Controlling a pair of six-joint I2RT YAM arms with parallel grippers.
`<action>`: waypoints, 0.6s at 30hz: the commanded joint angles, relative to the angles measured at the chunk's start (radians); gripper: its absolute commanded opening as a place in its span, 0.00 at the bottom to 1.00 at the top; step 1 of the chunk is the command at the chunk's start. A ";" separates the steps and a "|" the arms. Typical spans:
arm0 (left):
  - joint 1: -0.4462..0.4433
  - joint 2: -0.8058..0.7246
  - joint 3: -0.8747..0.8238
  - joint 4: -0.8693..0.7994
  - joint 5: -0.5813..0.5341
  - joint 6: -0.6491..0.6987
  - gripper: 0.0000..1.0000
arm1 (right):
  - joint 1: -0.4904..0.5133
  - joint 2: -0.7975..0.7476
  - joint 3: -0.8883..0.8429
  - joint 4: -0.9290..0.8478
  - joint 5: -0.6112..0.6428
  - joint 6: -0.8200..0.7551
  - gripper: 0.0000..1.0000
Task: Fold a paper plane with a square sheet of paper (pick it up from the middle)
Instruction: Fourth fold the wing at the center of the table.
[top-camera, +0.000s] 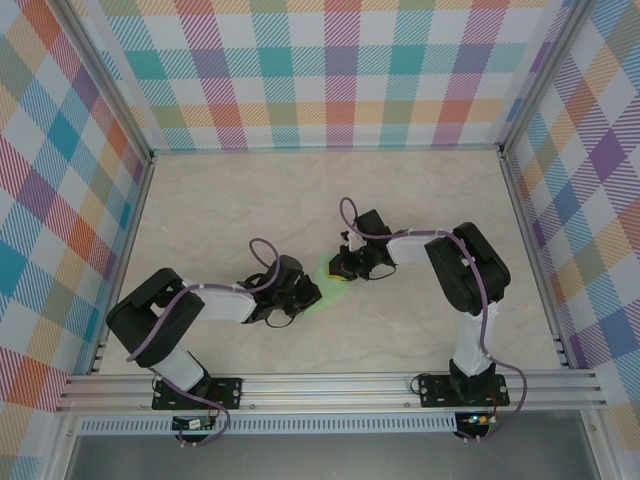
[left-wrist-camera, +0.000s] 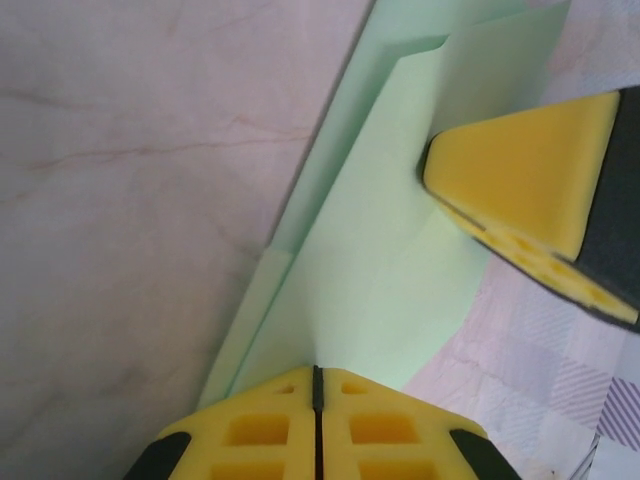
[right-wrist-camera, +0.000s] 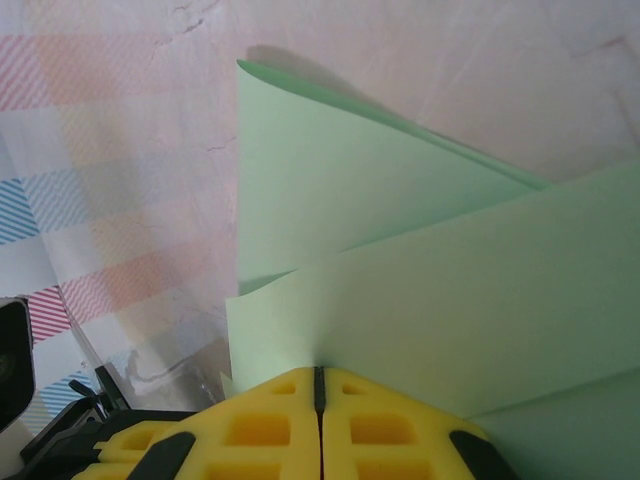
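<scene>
Left wrist view: the left gripper (left-wrist-camera: 318, 375), jaws pressed together, pinches the near edge of the paper plane (left-wrist-camera: 370, 260). The plane is pale green, with layered folds stepping along its left side. Beyond, the right gripper (left-wrist-camera: 520, 190), also closed, clamps its far end. The table (left-wrist-camera: 130, 150) lies open leftward.

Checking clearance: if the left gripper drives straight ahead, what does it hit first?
The paper plane it's shut on lies ahead; past it, probably the table, with the right gripper just off-line. Depth unclear.
</scene>
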 joint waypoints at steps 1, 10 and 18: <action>-0.012 -0.032 -0.062 -0.133 -0.012 0.020 0.08 | 0.001 0.049 -0.019 -0.119 0.114 -0.019 0.06; -0.019 -0.100 -0.053 -0.246 0.008 0.096 0.08 | 0.000 0.046 -0.009 -0.139 0.124 -0.023 0.07; -0.020 -0.191 0.020 -0.255 -0.027 0.102 0.10 | 0.001 0.057 -0.008 -0.148 0.136 -0.029 0.07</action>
